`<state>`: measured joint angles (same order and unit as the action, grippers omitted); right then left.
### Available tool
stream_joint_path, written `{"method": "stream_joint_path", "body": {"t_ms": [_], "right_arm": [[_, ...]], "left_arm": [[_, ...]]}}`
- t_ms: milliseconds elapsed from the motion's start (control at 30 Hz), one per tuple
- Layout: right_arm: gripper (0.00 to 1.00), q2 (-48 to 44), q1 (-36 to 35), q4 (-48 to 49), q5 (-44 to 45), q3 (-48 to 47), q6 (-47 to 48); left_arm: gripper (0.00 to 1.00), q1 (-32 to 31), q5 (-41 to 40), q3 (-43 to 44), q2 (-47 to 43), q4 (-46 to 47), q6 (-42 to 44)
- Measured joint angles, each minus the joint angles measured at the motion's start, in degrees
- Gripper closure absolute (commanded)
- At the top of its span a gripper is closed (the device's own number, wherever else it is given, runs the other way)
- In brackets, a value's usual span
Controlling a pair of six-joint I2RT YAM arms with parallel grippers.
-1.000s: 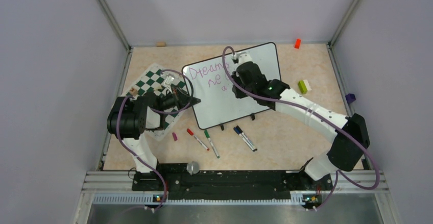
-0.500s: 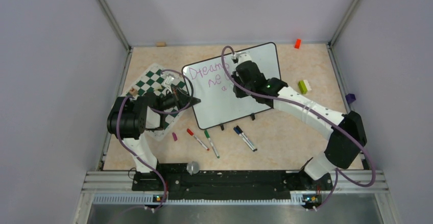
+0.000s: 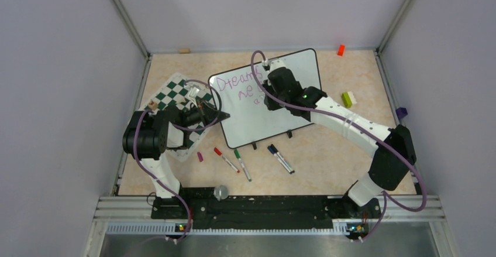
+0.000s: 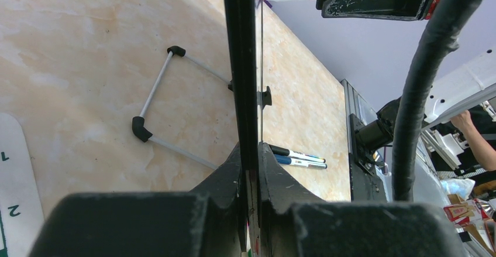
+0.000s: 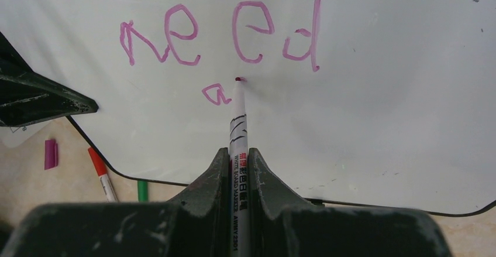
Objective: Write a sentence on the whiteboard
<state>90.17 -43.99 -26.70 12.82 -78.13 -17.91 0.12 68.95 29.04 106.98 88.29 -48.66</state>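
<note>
Purple-pink handwritten sentence (image 5: 236, 37) sits half-done on the glossy white black-framed whiteboard (image 3: 275, 116) mid-table, so the right gripper (image 5: 238, 154), jaws clamped on a white marker (image 5: 238, 116), wants light even tip pressure while the left gripper (image 4: 248, 151) pinches the board's left edge

A beige, marbled surface (image 3: 327, 151) lies in the middle of the enclosure. Behind it rises a plain lilac-grey back wall (image 3: 263, 11), flanked by a matching left wall (image 3: 58, 93) and right wall (image 3: 450, 64). Slanting metal corner posts (image 3: 126, 17) join them. An aluminium rail (image 3: 269, 213) runs along the surface's near edge. The light is soft and even.
</note>
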Motion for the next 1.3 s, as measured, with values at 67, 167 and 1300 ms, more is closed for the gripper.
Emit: {"method": "stream_joint_path", "body": {"t_ms": [67,167,1300], "right_arm": [[1.00,0.02,0.00,0.02,-0.59,0.00,0.13],[1.00,0.13,0.00,-0.07,-1.33,0.00,0.17],[1.00,-1.81,2.64,-2.89,-1.81,0.13,0.09]], "left_arm": [[1.00,0.00,0.00,0.00,0.00,0.00,0.00],[1.00,0.00,0.00,0.00,0.00,0.00,0.02],[1.00,0.00,0.13,0.00,0.00,0.04,0.04]]}}
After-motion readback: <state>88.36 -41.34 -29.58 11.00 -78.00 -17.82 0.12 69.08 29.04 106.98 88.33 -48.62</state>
